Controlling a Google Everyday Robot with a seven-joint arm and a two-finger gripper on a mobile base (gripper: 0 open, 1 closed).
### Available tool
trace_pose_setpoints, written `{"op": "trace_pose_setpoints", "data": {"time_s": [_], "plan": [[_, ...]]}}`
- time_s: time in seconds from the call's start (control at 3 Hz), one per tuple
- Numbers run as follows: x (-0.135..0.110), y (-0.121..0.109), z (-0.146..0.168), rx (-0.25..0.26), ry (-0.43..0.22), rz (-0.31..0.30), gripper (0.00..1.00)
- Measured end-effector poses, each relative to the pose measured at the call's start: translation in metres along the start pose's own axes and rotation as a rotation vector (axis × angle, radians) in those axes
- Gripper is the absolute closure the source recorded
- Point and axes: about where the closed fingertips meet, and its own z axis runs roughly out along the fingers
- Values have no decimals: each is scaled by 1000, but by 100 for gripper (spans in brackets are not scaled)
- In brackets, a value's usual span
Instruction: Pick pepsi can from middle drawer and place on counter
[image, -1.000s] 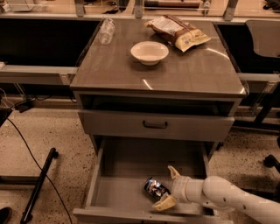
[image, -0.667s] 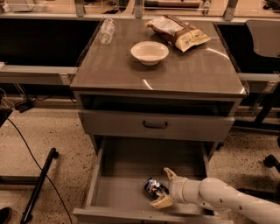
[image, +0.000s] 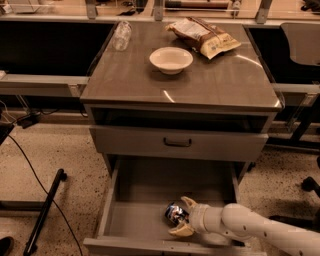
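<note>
The pepsi can (image: 173, 212) lies on its side in the open middle drawer (image: 150, 187), near the drawer's front, with its silver end facing up and left. My gripper (image: 183, 216) reaches in from the right at the end of the white arm. Its two tan fingers (image: 188, 202) stand open, one on the far side and one on the near side of the can's right end. The counter (image: 200, 85) is the glossy grey-brown top of the cabinet, above the drawers.
On the counter stand a white bowl (image: 171, 60), a chip bag (image: 204, 36) at the back right and a clear plastic bottle (image: 121, 35) at the back left. The upper drawer front (image: 177, 143) with a dark handle is closed. A black pole (image: 45, 210) lies on the floor at left.
My gripper has moved left inside the drawer, closer over the can, so its fingers now straddle the can's end. The can has stayed in place.
</note>
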Motion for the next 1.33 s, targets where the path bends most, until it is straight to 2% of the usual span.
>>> {"op": "trace_pose_setpoints", "data": {"time_s": [0.33, 0.67, 1.0, 1.33], "plan": [[13, -2, 11, -10, 34, 15, 26], [20, -5, 15, -15, 39, 37, 42], [14, -9, 12, -36, -34, 67, 66], [-13, -21, -17, -52, -188, 67, 89]]}}
